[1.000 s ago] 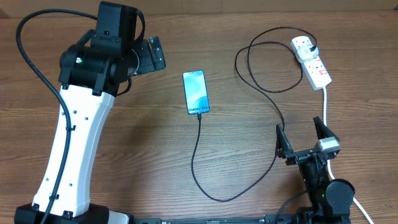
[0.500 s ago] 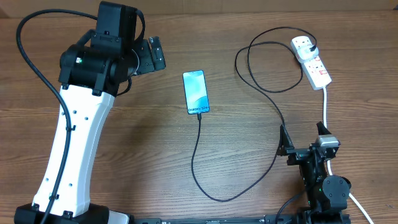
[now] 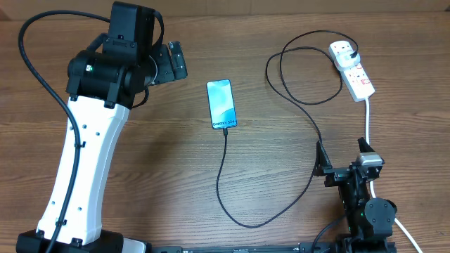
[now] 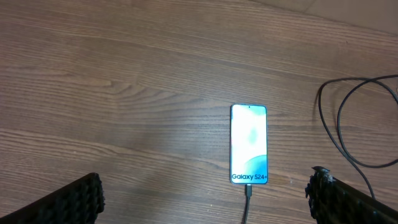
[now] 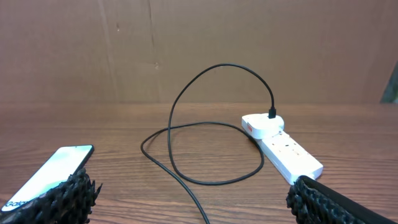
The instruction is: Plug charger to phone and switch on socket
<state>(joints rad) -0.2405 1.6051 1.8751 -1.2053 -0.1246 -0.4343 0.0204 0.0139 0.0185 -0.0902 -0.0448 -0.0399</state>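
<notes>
Overhead, my right gripper point(image 3: 341, 151) differs from a second ago: its body has turned and sunk a little toward the table top, its two fingers now tilted, while over the last half second nothing has shifted. My left gripper point(image 3: 171, 62), the phone point(image 3: 221, 104) and the charger point(image 3: 225, 183) lie as they did. The phone is a slim rectangle with a glossy blue-teal screen, flat on the matt wood-grain table point(image 3: 176, 161) at mid-table. The charger is a thin black cable; its small tip meets the phone's near short edge, and it runs in a long bend, then two loose loops, to a white plug seated in the far end of the socket point(image 3: 354, 69). The socket is a white oblong plastic strip with red markings, at the far right, its thick white cord point(image 3: 368, 119) trailing toward me; I cannot tell how the switches stand. My left arm point(image 3: 81, 161), a smooth white link with black joints, reaches up the left side, its wrist looking down on the phone. Both grippers are spread wide with their ribbed black pads holding nothing.
</notes>
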